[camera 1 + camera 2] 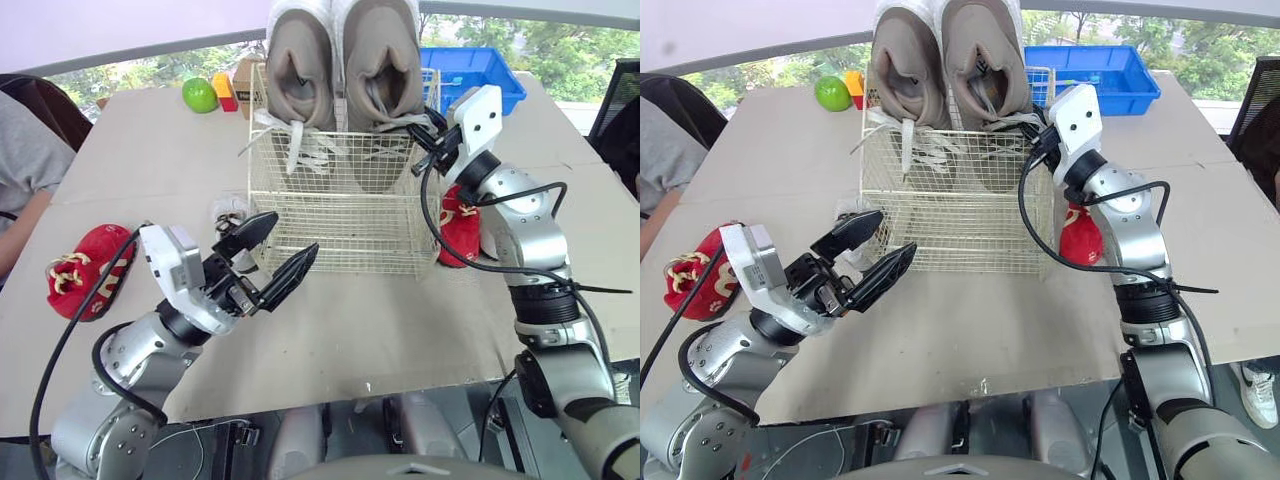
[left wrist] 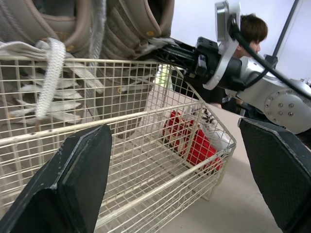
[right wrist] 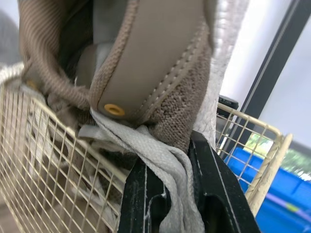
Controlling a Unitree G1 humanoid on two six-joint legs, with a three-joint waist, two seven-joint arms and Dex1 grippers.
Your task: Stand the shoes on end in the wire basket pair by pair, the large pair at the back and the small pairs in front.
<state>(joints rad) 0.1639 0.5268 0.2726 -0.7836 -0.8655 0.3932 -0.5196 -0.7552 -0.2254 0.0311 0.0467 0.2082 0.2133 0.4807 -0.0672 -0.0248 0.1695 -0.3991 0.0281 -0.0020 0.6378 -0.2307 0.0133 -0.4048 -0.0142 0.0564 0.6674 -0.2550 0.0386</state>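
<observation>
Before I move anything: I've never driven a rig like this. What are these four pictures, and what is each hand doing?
It is a humanoid robot with two arms. The two wide pictures come from its head camera, looking down over a beige table; the other two come from a camera on each wrist. The cream wire basket holds the large grey-brown pair of sneakers on end at the back. The left hand hangs open and empty before the basket. The right hand is pinched on a white lace of one sneaker. A small red shoe lies to the robot's left, another beside the basket on its right.
</observation>
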